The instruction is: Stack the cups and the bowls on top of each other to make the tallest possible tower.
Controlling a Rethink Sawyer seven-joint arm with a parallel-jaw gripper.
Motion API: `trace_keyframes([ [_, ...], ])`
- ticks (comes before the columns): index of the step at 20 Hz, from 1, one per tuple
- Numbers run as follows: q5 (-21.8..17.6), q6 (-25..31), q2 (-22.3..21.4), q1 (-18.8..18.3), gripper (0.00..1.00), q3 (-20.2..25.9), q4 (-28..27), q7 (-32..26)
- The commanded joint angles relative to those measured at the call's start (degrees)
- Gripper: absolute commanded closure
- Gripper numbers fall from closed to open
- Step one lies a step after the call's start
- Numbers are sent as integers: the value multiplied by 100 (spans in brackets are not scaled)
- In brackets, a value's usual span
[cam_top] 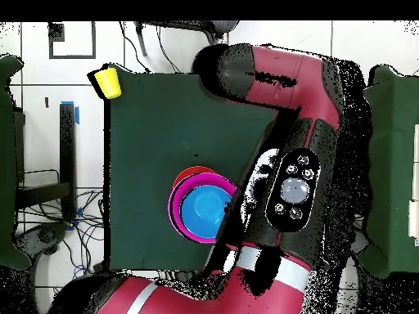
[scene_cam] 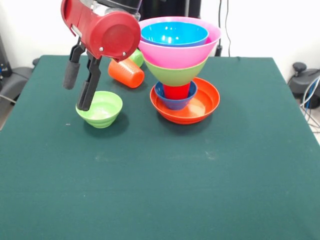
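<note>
The tower stands at the table's middle back in the front view: wide orange bowl point(scene_cam: 200, 107) as base, small dark blue bowl point(scene_cam: 174, 101), red cup point(scene_cam: 176, 91), large green bowl point(scene_cam: 175, 75), huge pink bowl point(scene_cam: 181, 54), large blue bowl point(scene_cam: 174, 34) on top. From overhead the tower shows as blue bowl point(cam_top: 203, 209) inside pink bowl point(cam_top: 175, 214). The small green bowl point(scene_cam: 102, 109) sits alone to the left. My gripper point(scene_cam: 76, 96) is open; it is high above the table, one finger point(scene_cam: 88, 92) only lining up with the bowl's left rim in the front view. An orange cup point(scene_cam: 126, 73) lies on its side, with the light green cup point(scene_cam: 136, 57) behind it.
The yellow cup point(cam_top: 106, 82) stands at a corner of the green table point(cam_top: 164, 123) in the overhead view. My arm point(cam_top: 286, 180) covers the gripper and the small green bowl from above. Cables and chair bases lie beyond the table edges.
</note>
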Motion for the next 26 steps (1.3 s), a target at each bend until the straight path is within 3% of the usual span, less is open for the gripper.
trace_keyframes([
  [1,-444,737,78,33,0,742,408,-1506],
  [14,-438,786,15,20,0,759,449,-1560],
  [26,-403,1335,-14,43,0,724,100,-1577],
])
